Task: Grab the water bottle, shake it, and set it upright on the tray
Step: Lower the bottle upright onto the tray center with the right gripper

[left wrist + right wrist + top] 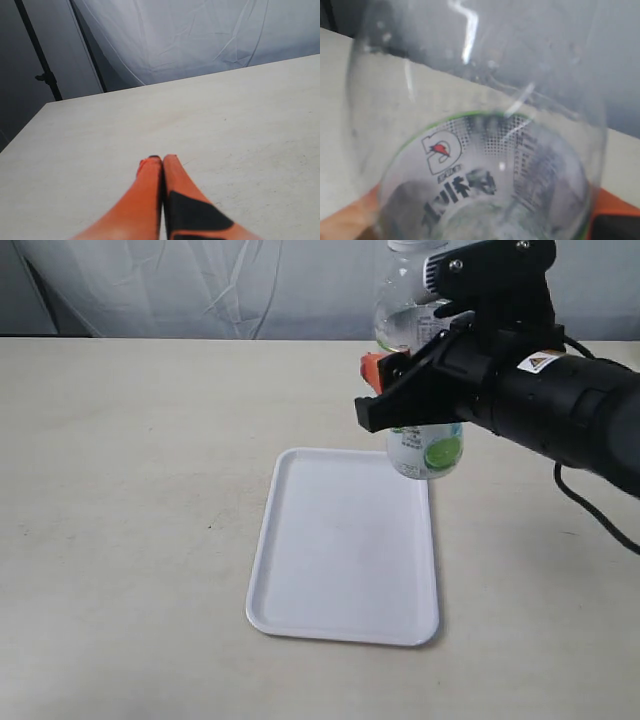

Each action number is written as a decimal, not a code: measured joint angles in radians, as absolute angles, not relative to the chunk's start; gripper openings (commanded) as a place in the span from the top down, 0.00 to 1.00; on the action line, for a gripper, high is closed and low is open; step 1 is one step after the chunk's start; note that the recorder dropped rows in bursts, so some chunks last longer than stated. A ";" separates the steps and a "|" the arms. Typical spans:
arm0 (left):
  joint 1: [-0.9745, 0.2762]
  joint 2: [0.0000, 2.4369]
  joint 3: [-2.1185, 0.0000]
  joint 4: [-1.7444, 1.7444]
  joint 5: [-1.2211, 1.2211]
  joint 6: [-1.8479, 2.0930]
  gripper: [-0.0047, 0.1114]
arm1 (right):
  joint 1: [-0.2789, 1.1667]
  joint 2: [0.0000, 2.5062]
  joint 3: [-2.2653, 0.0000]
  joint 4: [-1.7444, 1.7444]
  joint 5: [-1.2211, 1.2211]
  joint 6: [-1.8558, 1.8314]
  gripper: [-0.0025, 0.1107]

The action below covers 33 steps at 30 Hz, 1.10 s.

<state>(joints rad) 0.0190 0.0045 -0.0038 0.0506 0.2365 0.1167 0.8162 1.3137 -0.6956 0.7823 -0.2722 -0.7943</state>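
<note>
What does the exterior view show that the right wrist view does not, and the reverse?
Only exterior: the tray, the black arm, and the lime picture on the label. Only right wrist: the label's small logo, close up. Both: the water bottle held in the right pincer, and the pale table.

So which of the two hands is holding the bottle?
The right hand, shut on the water bottle; the left hand is closed on nothing.

Soft even light; water bottle (485, 165) blurred, glinting
</note>
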 measured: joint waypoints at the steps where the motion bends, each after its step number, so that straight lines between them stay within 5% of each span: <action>1: 0.019 0.005 -0.004 0.051 0.237 0.117 0.96 | 0.826 1.303 -0.696 0.757 -0.280 -0.769 0.99; 15: 0.019 0.005 -0.004 0.051 0.237 0.117 0.96 | 0.839 1.424 -0.513 0.122 -0.707 -0.100 0.99; 24: 0.019 0.005 -0.004 0.051 0.237 0.117 0.96 | 0.841 1.772 -0.452 0.075 -1.042 0.024 0.99; 33: 0.019 0.005 -0.004 0.051 0.237 0.117 0.96 | 0.841 1.853 -0.452 0.063 -1.077 0.104 0.99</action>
